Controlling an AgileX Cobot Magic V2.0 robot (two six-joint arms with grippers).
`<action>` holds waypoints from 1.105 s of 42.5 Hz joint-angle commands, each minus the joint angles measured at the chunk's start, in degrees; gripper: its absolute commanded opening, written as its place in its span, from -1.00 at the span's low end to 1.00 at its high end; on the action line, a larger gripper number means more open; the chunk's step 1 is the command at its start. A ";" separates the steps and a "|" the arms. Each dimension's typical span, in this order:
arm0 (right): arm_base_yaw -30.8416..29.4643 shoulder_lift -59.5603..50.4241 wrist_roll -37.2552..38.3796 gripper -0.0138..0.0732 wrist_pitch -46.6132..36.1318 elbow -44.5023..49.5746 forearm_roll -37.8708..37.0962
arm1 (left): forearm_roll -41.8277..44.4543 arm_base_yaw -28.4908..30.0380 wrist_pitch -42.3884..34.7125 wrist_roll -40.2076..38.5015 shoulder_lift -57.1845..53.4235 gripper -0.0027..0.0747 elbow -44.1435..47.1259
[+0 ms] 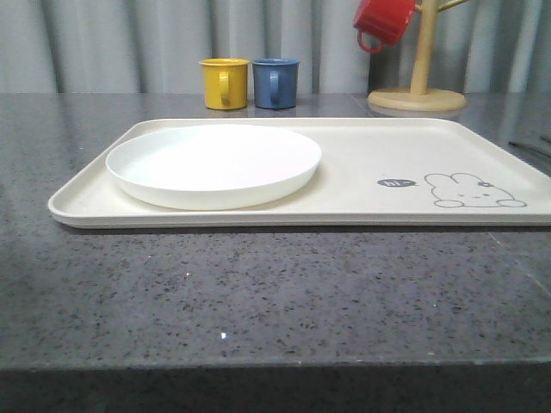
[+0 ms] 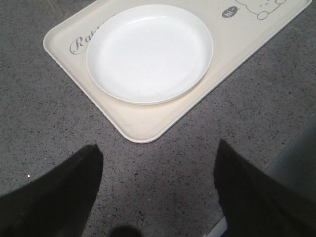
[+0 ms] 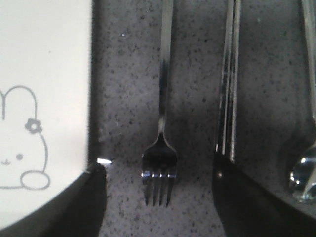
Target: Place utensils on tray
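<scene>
On the speckled grey bench lies the cream tray, the white plate resting at its left end. Just beside the tray's rabbit-printed edge — off it, on the bench — lie the fork, the chopsticks and the spoon. The right gripper hangs with jaws released astride the fork's tines; the left gripper hovers spread near the tray's corner — empty.

Shiny metal fork, speckled stone countertop

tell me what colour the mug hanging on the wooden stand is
Red mug, clearest in the front view.
</scene>
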 commanded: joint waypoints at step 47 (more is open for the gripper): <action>0.20 12.21 -1.67 -0.84 5.35 -15.36 3.24 | -0.77 -0.52 -4.14 -0.53 -0.06 0.29 -1.47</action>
